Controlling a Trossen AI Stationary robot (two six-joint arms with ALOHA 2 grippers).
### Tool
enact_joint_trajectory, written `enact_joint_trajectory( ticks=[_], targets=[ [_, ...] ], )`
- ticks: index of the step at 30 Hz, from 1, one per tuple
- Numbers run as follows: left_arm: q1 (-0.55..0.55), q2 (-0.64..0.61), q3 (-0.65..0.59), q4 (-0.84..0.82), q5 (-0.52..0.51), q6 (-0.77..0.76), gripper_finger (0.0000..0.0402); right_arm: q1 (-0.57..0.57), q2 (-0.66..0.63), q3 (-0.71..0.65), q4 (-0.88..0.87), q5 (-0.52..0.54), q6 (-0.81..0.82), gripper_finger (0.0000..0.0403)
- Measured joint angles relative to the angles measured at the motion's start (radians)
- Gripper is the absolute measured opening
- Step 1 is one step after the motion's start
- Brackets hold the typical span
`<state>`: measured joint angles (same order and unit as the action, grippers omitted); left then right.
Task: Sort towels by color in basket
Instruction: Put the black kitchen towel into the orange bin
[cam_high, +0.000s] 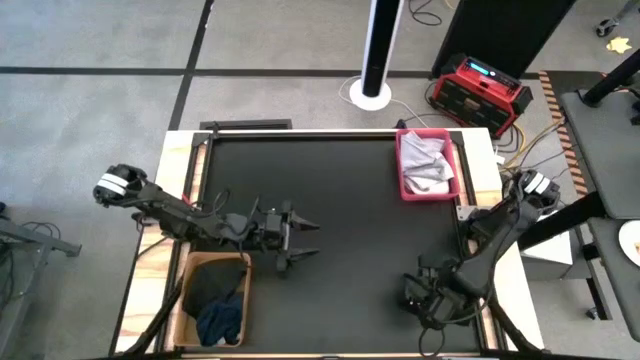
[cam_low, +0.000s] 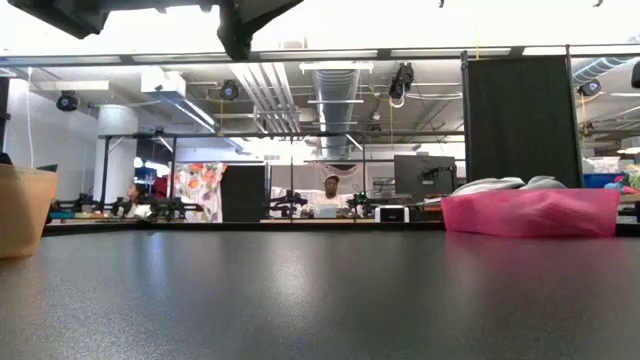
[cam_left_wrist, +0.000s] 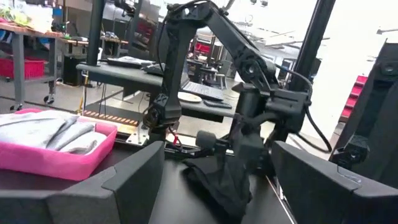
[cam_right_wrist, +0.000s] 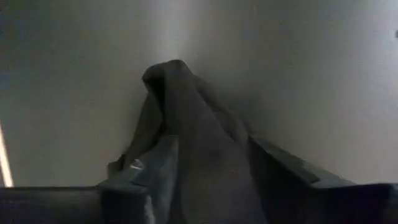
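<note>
- Landmark: black table top (cam_high: 360, 240).
- Right gripper (cam_high: 420, 297) low over the table's near right part, fingers clamped on a black towel (cam_right_wrist: 199, 155); the towel bunches up between the fingers in the right wrist view and hangs dark under that gripper in the left wrist view (cam_left_wrist: 224, 180).
- Left gripper (cam_high: 300, 240) over the table's left-middle, fingers spread apart, nothing between them.
- Pink bin (cam_high: 452, 170) at the table's far right corner, light grey towels (cam_high: 425, 165) piled inside; they show above its rim in the low view (cam_low: 500, 184).
- Tan basket (cam_high: 188, 275) at the table's near left edge, beside the left gripper; holds a navy blue towel (cam_high: 222, 322) and a dark towel (cam_high: 215, 285).
</note>
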<state>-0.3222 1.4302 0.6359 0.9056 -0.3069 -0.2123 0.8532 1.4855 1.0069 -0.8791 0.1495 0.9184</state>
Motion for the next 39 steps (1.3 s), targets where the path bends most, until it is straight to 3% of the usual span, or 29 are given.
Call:
enact_joint_trajectory(
  ticks=[6,11,15,20,28,39],
  targets=[
    [0.000,0.052,0.082,-0.076,0.002,0.000,0.0283,-0.002,0.064,0.000,0.025,-0.002,0.006,0.0230],
    [0.001,0.070,0.155,-0.191,-0.011,0.023,0.0283,-0.003,0.104,0.000,0.056,-0.001,0.006,0.0224],
    [0.001,0.069,0.194,-0.243,-0.023,0.062,0.0283,-0.005,0.123,-0.002,0.055,0.007,0.004,0.0171],
    [0.001,0.067,0.207,-0.279,-0.025,0.076,0.0283,-0.010,0.133,-0.002,0.057,0.039,-0.036,0.0037],
    [0.001,0.067,0.205,-0.340,-0.026,0.060,0.0283,-0.033,0.051,0.015,0.085,0.290,-0.136,0.0009],
    [0.001,0.067,0.204,-0.345,-0.026,0.072,0.0283,-0.084,-0.103,0.019,0.313,0.636,-0.565,0.0009]
  ],
)
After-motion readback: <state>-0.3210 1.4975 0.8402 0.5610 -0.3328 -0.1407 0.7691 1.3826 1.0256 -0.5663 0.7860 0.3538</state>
